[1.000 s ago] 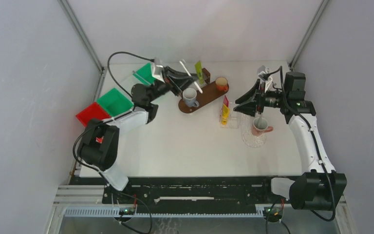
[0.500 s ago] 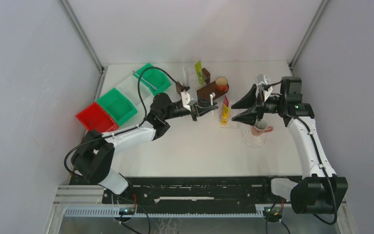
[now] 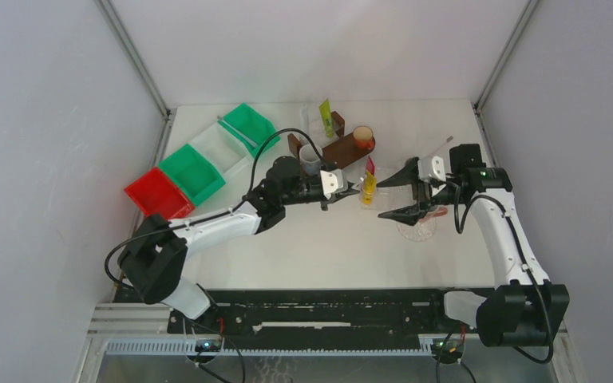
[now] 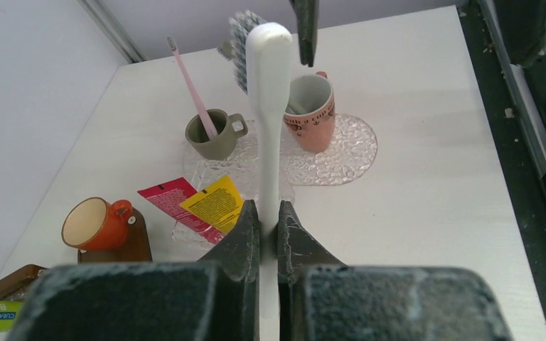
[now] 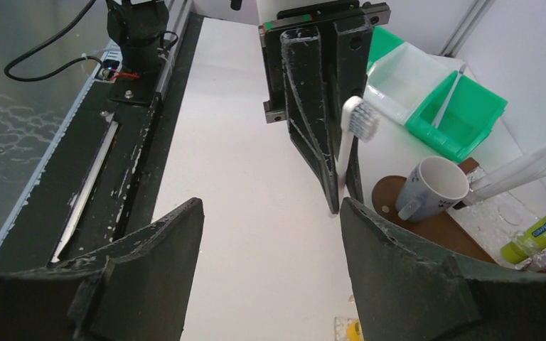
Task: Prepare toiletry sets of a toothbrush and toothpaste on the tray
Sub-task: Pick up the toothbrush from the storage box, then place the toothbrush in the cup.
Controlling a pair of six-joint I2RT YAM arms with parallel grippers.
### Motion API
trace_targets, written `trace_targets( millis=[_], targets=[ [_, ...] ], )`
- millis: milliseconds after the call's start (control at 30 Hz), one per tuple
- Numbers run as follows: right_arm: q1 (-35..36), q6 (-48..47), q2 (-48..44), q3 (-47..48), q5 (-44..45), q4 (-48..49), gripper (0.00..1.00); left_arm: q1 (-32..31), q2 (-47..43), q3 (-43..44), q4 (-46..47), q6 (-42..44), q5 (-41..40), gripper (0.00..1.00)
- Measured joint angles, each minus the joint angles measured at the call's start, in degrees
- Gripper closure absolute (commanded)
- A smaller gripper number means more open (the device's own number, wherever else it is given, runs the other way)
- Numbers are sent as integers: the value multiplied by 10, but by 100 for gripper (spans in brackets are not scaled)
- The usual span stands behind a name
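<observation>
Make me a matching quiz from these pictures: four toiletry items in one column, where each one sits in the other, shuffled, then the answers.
Items
1. white toothbrush
2. pink toothbrush
3. orange mug
4. pink mug

Places
A. on the clear glass tray
B. clamped in the left gripper
C. on the brown wooden tray
D. standing in the brown-grey cup

Pairs: 1-B, 2-D, 3-C, 4-A

free table (image 3: 319,251) nearside, mugs (image 4: 311,114) crowding beyond
</observation>
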Motion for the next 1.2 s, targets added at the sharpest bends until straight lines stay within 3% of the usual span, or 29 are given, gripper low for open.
trace_targets(
  millis=[333,533,700,867,1200],
  targets=[
    [15,-6,23,0,0,4,33,-23,1,0,-24,55,9,100],
    [27,66,22,-9,3,67,36,-26,3,0,-37,76,17,100],
    [59,209,-1,-60,40,208,38,-28,14,16,-62,88,25,100],
    [81,312,-21,-90,65,306,47,-29,17,28,-77,93,28,100],
    [101,384,-22,-90,89,381,58,-29,26,41,-104,94,40,100]
  ],
)
